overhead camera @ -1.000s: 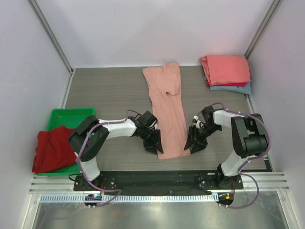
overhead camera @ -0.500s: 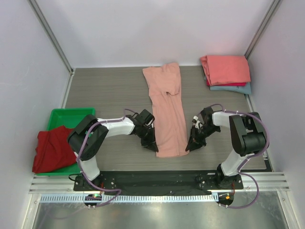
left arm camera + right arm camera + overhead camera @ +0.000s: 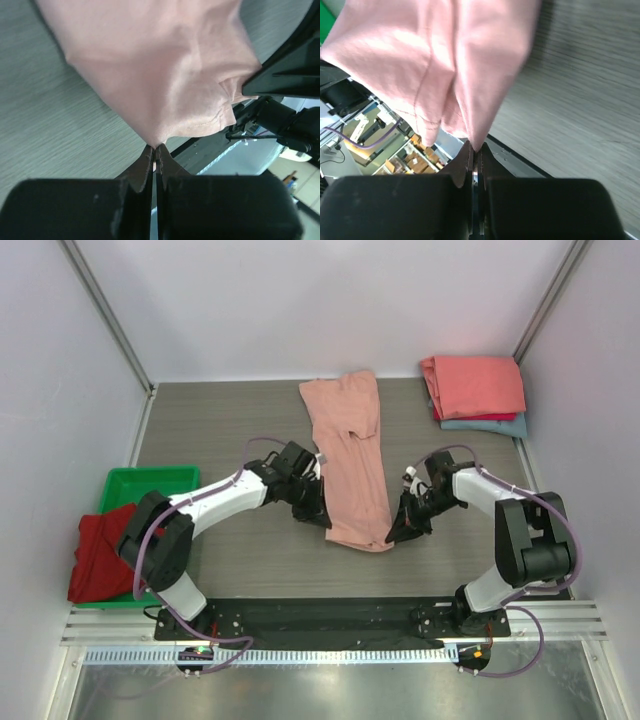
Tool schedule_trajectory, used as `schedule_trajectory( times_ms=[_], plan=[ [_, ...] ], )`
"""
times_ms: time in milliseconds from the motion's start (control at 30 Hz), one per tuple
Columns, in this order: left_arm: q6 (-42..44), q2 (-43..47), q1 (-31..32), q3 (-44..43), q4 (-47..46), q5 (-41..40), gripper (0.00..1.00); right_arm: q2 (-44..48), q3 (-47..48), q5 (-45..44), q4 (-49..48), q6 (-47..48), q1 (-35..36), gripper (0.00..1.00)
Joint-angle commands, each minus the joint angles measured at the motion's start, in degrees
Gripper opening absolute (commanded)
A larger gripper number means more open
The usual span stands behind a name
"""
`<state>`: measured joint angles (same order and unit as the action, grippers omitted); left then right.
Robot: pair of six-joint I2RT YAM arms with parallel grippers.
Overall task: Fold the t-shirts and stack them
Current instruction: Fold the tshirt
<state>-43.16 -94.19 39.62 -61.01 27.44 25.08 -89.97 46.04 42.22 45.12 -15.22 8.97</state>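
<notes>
Nothing legible from where I stand: no word, brand or number on the pink t-shirt [image 3: 350,455] or anywhere else. A small white tag [image 3: 409,476] by the right arm might carry print, but it's too small to read.

Grey wood-grain table [image 3: 230,430], enclosed on three sides by plain white walls [image 3: 330,300] with metal corner posts [image 3: 105,310]. A green tray [image 3: 150,478] sits at the table's left edge, toward the near side. Along the near edge run a black base plate [image 3: 330,612] and an aluminium rail [image 3: 330,635]. Beyond the edge lies blurred clutter [image 3: 415,157], possibly boxes.
</notes>
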Motion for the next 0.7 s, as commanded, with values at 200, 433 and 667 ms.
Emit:
schedule_trajectory(
  times_ms=[200, 433, 667],
  plan=[
    [10.72, 2.96, -1.47, -11.31, 5.77, -4.77, 0.0, 3.06, 17.12, 1.73, 3.74, 0.28, -0.62, 0.01],
    [12.04, 0.77, -6.21, -16.15, 5.35, -5.74, 0.0, -3.62, 30.32, 0.41, 3.57, 0.63, -1.94, 0.01],
    [13.62, -7.49, -8.24, -24.5, 2.71, -6.19, 0.0, -12.67, 39.91, -0.64, 0.23, 0.9, -2.91, 0.01]
  ],
)
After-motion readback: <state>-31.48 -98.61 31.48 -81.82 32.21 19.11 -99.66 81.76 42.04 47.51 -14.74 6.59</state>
